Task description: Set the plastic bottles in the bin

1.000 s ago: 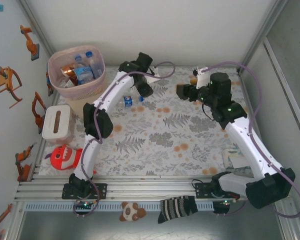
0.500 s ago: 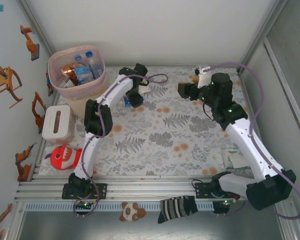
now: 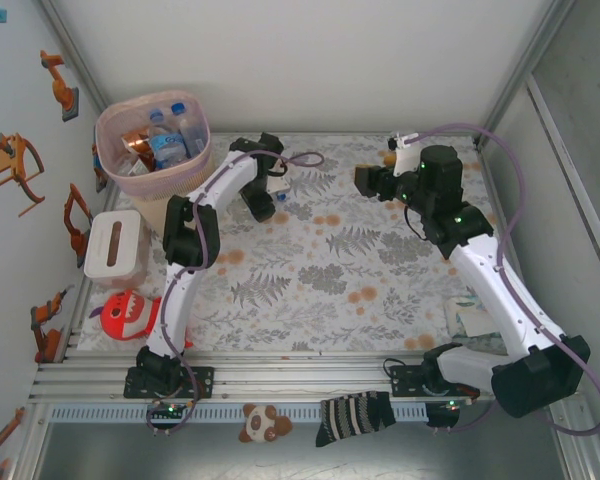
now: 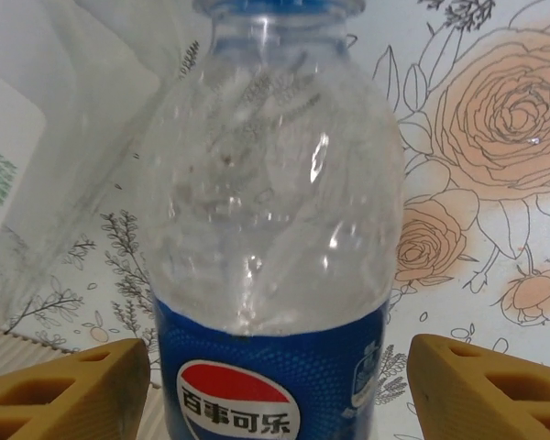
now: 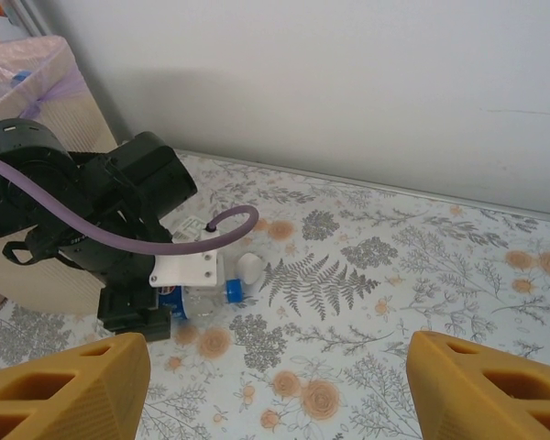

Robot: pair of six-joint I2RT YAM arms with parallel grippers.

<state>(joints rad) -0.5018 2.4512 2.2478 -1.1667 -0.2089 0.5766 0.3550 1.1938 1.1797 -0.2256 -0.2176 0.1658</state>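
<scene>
L gripper jaws wide, straddling clear bottle w/ blue label. Bottle lying on table, far left-centre, near bin. Small gap at right finger, so not clamped. R gripper jaws also wide, empty, hovering far right-centre. Vs 1 s ago: L gripper shifted left & nearer, now over bottle that lay beside it, jaws a touch wider. R arm unchanged. Several bottles already in bin.
</scene>
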